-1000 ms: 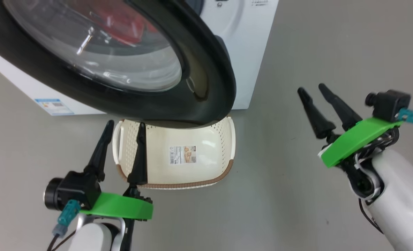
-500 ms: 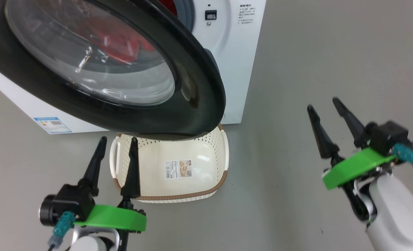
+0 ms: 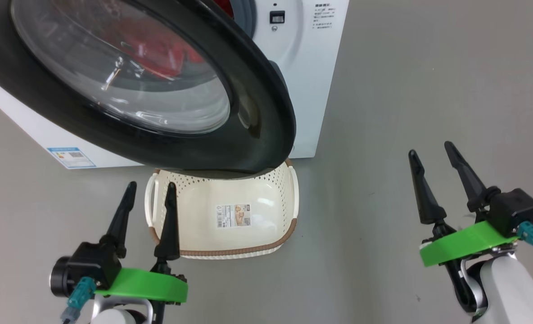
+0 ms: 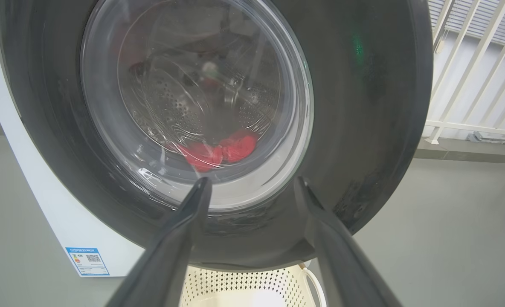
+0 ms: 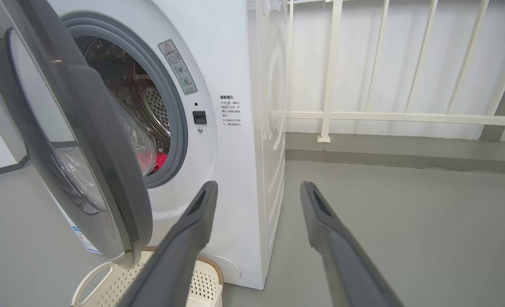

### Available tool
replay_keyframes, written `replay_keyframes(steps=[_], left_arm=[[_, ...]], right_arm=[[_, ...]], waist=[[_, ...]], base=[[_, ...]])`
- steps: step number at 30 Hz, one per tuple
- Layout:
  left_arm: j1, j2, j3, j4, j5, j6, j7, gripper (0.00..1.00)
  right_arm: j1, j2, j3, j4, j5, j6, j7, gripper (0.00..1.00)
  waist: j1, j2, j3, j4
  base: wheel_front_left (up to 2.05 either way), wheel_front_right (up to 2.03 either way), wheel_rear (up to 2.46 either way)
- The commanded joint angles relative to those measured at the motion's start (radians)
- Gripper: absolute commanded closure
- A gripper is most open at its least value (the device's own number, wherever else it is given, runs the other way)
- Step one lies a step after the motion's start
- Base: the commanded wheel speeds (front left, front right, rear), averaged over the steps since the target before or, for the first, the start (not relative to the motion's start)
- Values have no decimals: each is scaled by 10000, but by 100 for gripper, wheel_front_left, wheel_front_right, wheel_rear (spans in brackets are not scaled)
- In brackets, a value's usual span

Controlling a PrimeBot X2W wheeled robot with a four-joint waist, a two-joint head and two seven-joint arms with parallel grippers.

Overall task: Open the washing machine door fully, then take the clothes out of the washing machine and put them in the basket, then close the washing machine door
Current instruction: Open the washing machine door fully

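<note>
The washing machine door (image 3: 266, 121) stands partly open, its black rim and glass window (image 4: 193, 106) swung out over the basket (image 3: 266, 198). Red clothes (image 4: 218, 151) lie in the drum, seen through the glass and past the door edge (image 5: 158, 160). The white washing machine (image 3: 311, 67) stands behind. My left gripper (image 3: 151, 186) is open and empty at the basket's left rim, below the door. Over bare floor, right of the machine, my right gripper (image 3: 431, 150) is open and empty. The cream basket (image 5: 201, 277) sits on the floor under the door.
Grey floor (image 3: 406, 90) spreads to the right of the machine. A white railing (image 5: 384, 115) and a wall with a low kerb run behind it. A blue label (image 3: 70, 156) sits low on the machine's front.
The head camera has tilted, so more of the machine's front shows. My right gripper has moved nearer. The left gripper keeps its place beside the basket.
</note>
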Motion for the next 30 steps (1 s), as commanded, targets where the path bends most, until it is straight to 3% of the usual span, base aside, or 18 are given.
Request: replay_keyframes(steps=[1,27,28,30], left_arm=[[31,156,352,-242,1,-38,-76,0],[34,156,433,-153,95,-154,-76,0],[32,156,432,-156,105,-155,-76,0],[37,156,433,-173,113,-144,-76,0]], right_arm=[[200,72,136,-430,-273,48,-62,0],[548,51,625,-477,-589,48,-62,0],[523,31,660,-439,-679,48,-62,10],[448,-19,802,-258,-912,48,-62,100]], waist=[[0,-1,28,18],[0,-1,-78,46],[0,-1,-79,47],[0,-1,-79,41]], base=[[0,0,0],[0,0,0],[0,0,0],[0,0,0]])
